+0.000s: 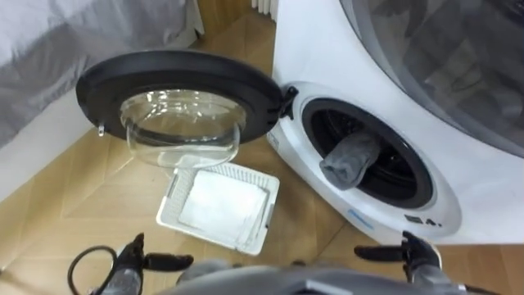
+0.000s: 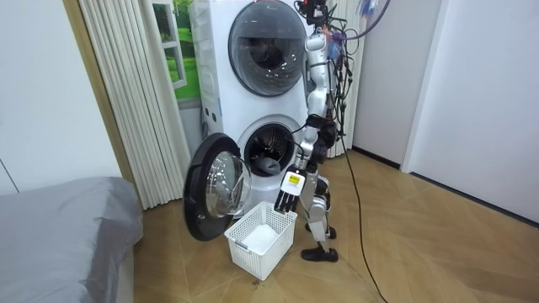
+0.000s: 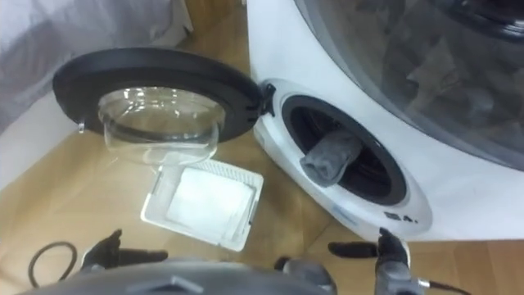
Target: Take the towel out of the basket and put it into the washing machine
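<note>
A grey towel (image 1: 350,160) hangs half out of the lower washing machine's round opening (image 1: 409,156), draped over its lower rim; it also shows in the room view (image 2: 268,165). The machine's door (image 1: 180,78) stands swung open to the left. I stand right in front of the machine, beside a white basket (image 1: 172,201). My left hand (image 2: 289,192) hangs at my side by the basket's near edge, fingers straight and holding nothing.
The basket stands empty on the wooden floor, just below the open door. A second machine (image 2: 265,46) is stacked above. A grey bed (image 2: 59,227) is at the left, and vertical blinds (image 2: 126,93) stand beside the machines.
</note>
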